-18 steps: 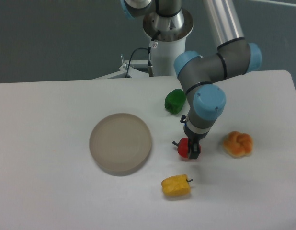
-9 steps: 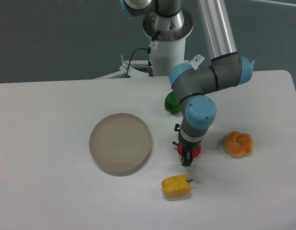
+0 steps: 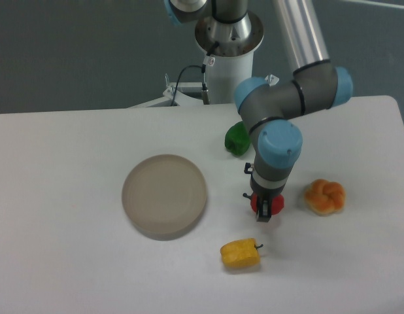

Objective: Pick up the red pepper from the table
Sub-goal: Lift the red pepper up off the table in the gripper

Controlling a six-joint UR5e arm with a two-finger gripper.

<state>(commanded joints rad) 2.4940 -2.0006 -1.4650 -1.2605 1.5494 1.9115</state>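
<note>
The red pepper [image 3: 255, 202] sits low on the white table [image 3: 71, 261], right of the plate, and is mostly hidden by my gripper. Only its red sides and its dark stem on the left show. My gripper [image 3: 263, 212] points straight down over it, with the dark fingers closed on the pepper's body. I cannot tell whether the pepper touches the table or hangs just above it.
A round beige-grey plate [image 3: 164, 195] lies to the left. A green pepper [image 3: 236, 139] lies behind, partly hidden by my arm. A yellow pepper [image 3: 240, 254] lies in front. An orange bun [image 3: 325, 196] lies to the right. The robot base [image 3: 227, 59] stands at the far edge.
The wrist swung left, then back right. The gripper and the red pepper now sit slightly further right than a second ago.
</note>
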